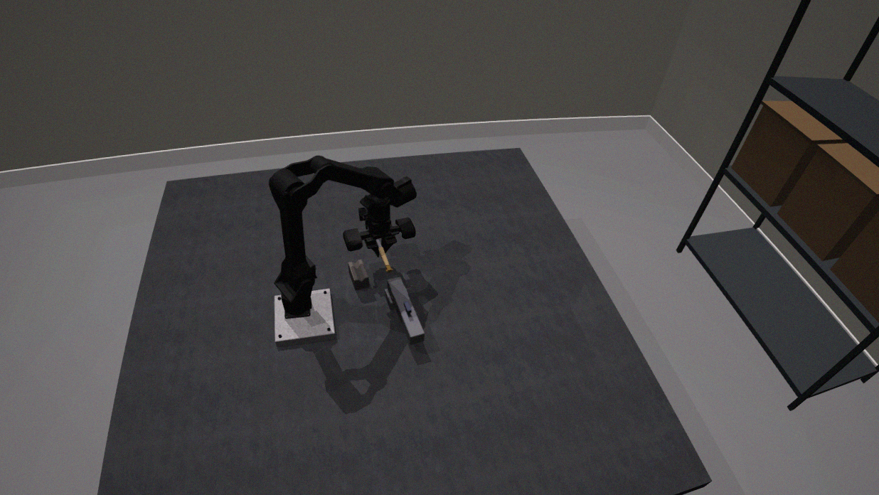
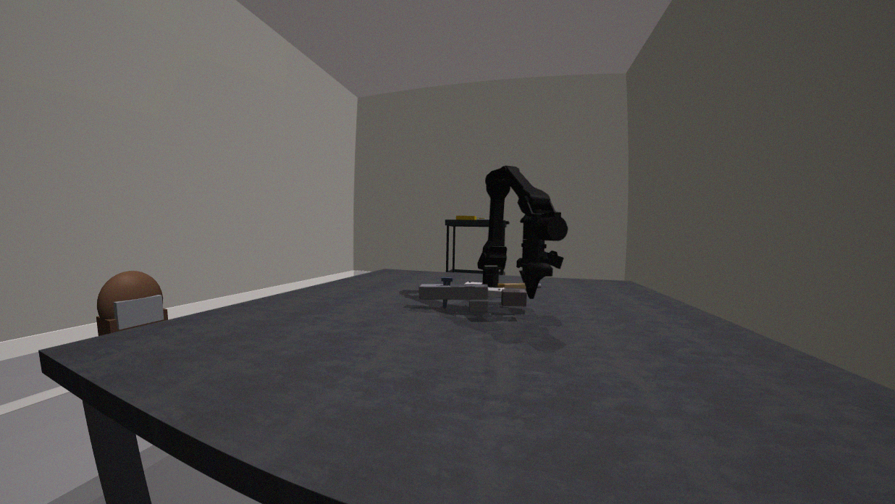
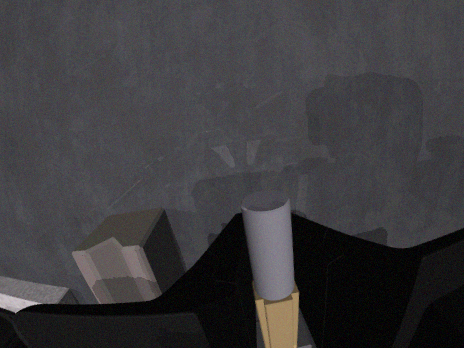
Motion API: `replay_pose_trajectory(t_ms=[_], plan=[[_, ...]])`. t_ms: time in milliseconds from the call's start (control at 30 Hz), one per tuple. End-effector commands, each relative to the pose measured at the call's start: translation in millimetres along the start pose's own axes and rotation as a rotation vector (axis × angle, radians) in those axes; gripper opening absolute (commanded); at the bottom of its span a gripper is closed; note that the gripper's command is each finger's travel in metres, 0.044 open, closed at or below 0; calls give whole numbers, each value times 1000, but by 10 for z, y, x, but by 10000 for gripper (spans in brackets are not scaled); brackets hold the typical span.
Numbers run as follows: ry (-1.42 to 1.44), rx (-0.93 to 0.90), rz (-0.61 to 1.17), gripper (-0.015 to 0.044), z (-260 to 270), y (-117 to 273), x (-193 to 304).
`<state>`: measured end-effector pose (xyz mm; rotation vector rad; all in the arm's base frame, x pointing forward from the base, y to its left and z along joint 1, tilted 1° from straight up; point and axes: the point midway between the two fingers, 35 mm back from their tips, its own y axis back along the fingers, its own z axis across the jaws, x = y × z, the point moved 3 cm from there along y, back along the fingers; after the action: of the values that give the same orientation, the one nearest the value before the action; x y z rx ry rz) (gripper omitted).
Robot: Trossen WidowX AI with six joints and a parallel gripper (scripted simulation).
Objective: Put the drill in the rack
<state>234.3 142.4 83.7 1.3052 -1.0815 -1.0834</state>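
My gripper (image 1: 381,249) (image 2: 531,292) (image 3: 256,220) is shut on the drill (image 1: 385,259) (image 2: 512,285) (image 3: 282,320), a tan body with a grey cylinder at its far end, held level above the table. The drill's tan end appears just outside the grey holder block (image 1: 410,322) (image 2: 454,291), with a narrow gap between them in the top view. The blue key (image 1: 407,306) (image 2: 446,280) stands in the holder's top, and its lower end shows beneath in the exterior view. The grooved grey-brown rack (image 1: 358,272) (image 2: 513,299) (image 3: 122,265) stands beside the gripper, on the arm-base side, with nothing in its groove.
The arm's white base plate (image 1: 319,322) is bolted left of the rack in the top view. Everything stands on the dark table (image 1: 523,399) (image 2: 438,406). A shelf unit (image 1: 756,307) with brown boxes (image 1: 827,190) stands off the table to the right.
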Motion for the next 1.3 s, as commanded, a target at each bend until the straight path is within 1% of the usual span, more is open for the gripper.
replay_pose_trajectory(t_ms=[0,1267], plan=[[-1,2,-2,0,-2,33,1],[-1,2,-2,0,6,243,17]])
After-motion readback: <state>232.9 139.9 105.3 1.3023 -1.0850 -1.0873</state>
